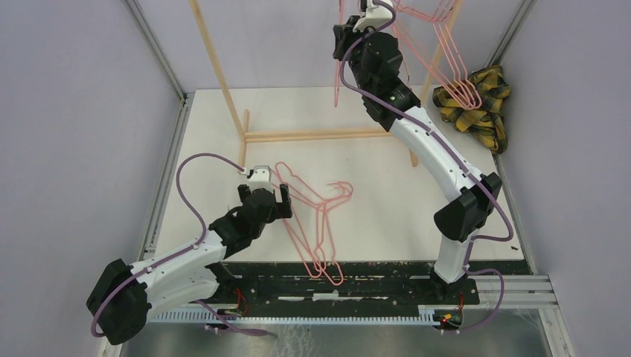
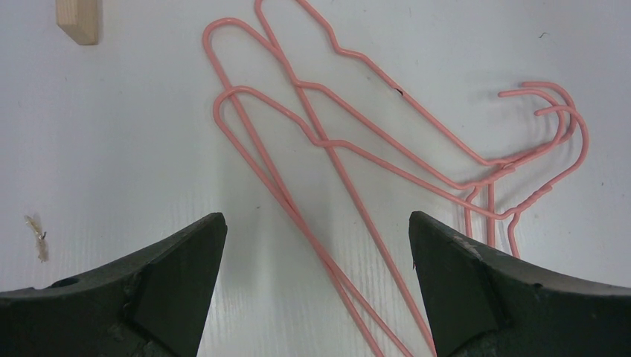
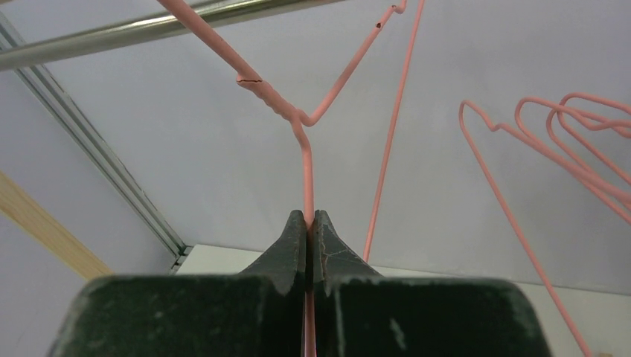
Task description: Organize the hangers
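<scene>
Right hand (image 3: pixel 309 218) pinches one hanger (image 3: pixel 306 167), clear only from its wrist.

The fingertips of the black right gripper (image 3: pixel 309 223) lie just inside the top view's upper edge; beyond it lie the hooks of the hanging pink wire hangers (image 1: pixel 463 91) and the uprights of the light wooden rack frame (image 1: pixel 320 134). Right wrist view: the thin pink wire hanger (image 3: pixel 306 171) vanishes between the closed fingers and exits the upper edge. Left wrist view: the overlapping pink wire hangers (image 2: pixel 327 141) run off the lower edge, their count uncertain; a pale wooden block (image 2: pixel 78 18) is cropped above; a small tan scrap (image 2: pixel 36 236) is too small to identify.
</scene>
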`<state>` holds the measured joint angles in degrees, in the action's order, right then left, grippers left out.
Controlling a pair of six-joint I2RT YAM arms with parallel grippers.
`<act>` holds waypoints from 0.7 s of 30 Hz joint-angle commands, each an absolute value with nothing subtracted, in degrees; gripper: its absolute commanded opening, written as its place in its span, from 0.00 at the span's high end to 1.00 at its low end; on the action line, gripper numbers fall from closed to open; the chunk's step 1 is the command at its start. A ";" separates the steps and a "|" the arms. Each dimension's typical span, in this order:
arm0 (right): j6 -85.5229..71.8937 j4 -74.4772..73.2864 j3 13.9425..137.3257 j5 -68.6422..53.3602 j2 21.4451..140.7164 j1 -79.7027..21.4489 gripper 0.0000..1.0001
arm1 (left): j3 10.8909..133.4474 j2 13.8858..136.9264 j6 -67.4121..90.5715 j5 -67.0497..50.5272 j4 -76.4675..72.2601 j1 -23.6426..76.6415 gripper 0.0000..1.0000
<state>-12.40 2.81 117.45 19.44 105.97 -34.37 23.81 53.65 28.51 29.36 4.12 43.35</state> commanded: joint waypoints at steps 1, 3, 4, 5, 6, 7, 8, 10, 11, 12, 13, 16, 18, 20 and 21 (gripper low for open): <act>-13.12 6.61 116.64 18.09 102.48 -34.45 0.99 | 23.58 54.01 29.34 29.12 0.86 43.42 0.01; -12.89 6.30 116.95 18.25 102.81 -34.45 0.99 | 23.54 54.30 29.52 28.97 0.64 43.41 0.01; -12.65 6.18 117.21 18.39 102.97 -34.41 0.99 | 23.57 54.41 29.53 28.92 0.57 43.42 0.01; -12.39 5.90 117.61 18.56 103.29 -34.48 0.99 | 23.63 54.55 29.53 28.86 0.53 43.40 0.01; -12.05 5.51 118.24 18.72 103.70 -34.46 0.99 | 23.62 54.72 29.48 28.83 0.53 43.39 0.01; -11.84 5.15 118.91 18.94 104.12 -34.45 0.99 | 23.58 54.77 29.52 28.77 0.51 43.41 0.01; -11.74 4.69 119.68 19.18 104.67 -34.39 0.99 | 23.61 54.82 29.52 28.87 0.57 43.36 0.01; -11.70 3.37 121.09 19.63 105.82 -34.43 0.99 | 23.47 54.81 29.53 28.99 0.61 43.41 0.01; -11.69 3.05 121.35 19.91 106.28 -34.42 0.99 | 23.40 54.75 29.61 28.97 0.54 43.37 0.01; -11.80 3.03 121.30 20.28 106.65 -34.39 0.99 | 23.29 54.68 29.60 29.03 0.52 43.37 0.01; -11.92 2.88 121.36 20.71 107.00 -34.42 0.99 | 23.25 54.69 29.62 29.04 0.57 43.41 0.01; -12.27 2.32 121.65 21.44 108.15 -34.34 0.99 | 23.20 54.51 29.58 29.15 0.76 43.42 0.01; -12.47 2.10 121.76 21.75 108.57 -34.33 0.99 | 23.12 54.48 29.49 29.27 0.88 43.42 0.01; -12.63 2.09 121.46 22.02 108.79 -34.34 0.99 | 23.03 54.34 29.44 29.31 0.94 43.42 0.01; -12.75 1.92 121.34 22.06 108.88 -34.29 0.99 | 23.03 54.36 29.52 29.42 0.92 43.42 0.01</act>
